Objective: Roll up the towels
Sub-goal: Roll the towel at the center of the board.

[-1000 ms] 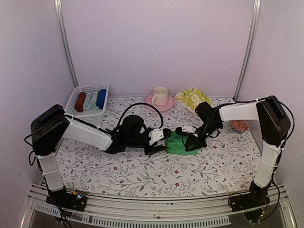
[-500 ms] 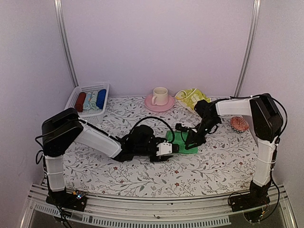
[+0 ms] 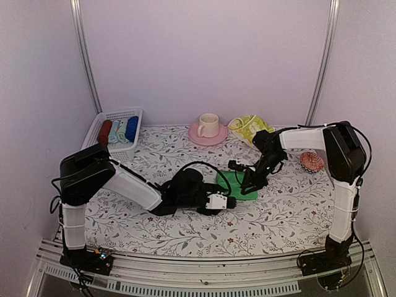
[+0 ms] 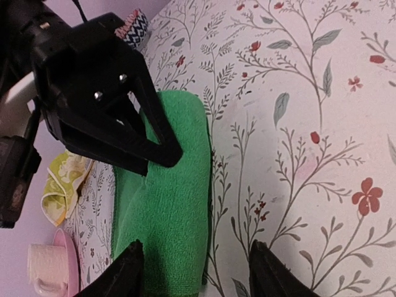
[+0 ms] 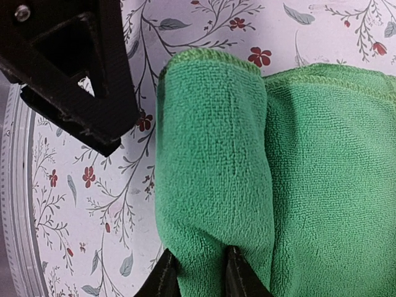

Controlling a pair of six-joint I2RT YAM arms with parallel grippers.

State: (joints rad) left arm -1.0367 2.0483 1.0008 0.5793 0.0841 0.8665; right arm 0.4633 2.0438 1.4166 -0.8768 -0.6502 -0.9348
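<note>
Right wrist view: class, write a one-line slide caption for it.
Right gripper pinches the folded-over edge of the green towel on the floral table.

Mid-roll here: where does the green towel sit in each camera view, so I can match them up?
Top external: green towel at the middle of the table.
Left wrist: green towel left of centre, running to the bottom edge.
Right wrist: green towel fills centre and right.
Shared landmark: the floral table cover, bordering the towel in all three.
</note>
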